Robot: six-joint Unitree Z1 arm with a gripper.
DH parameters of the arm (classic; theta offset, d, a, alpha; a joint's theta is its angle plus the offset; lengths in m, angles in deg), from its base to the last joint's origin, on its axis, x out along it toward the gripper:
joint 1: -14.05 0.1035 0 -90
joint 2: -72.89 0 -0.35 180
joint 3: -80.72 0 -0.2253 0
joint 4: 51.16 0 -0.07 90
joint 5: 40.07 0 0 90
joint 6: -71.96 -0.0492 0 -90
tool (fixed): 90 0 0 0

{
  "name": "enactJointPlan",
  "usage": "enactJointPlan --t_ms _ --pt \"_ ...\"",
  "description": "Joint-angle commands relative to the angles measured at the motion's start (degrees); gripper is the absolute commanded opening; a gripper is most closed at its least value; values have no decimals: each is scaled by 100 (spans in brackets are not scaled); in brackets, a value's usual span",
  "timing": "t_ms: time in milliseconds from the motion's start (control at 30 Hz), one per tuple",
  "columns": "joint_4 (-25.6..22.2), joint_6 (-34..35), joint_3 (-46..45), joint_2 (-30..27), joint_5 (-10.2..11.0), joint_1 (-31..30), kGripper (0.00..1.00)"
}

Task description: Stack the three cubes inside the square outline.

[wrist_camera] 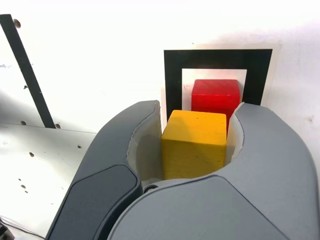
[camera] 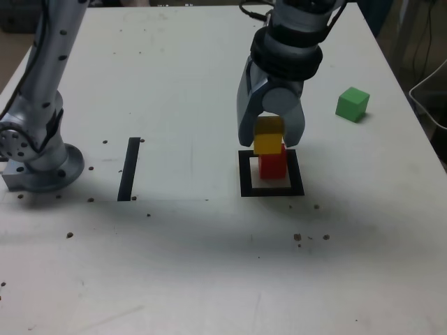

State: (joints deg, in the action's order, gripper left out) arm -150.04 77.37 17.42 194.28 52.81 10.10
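Observation:
The red cube (camera: 274,166) (wrist_camera: 216,95) stands inside the square outline (camera: 246,174) (wrist_camera: 172,75). The yellow cube (camera: 268,142) (wrist_camera: 194,145) is held above it, shifted slightly toward the exterior view's left. My gripper (camera: 269,144) (wrist_camera: 197,107) comes down from above, shut on the yellow cube with a jaw on each side. The yellow cube's weight does not yet rest on the red one. The green cube (camera: 352,104) lies alone on the table at the exterior view's far right, well away from the gripper.
A straight black strip (camera: 129,167) (wrist_camera: 25,70) is taped to the white table at the exterior view's left of the outline. The arm's base (camera: 42,164) stands at the far left edge. Small dark specks dot the tabletop.

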Motion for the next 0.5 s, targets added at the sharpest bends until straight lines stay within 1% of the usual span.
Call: enactJointPlan --t_ms 0,233,467 --pt "8 -18 43 39 -44 -10 11" --pt "26 -57 45 83 -62 2 12" --pt "125 -120 45 146 -22 28 14"
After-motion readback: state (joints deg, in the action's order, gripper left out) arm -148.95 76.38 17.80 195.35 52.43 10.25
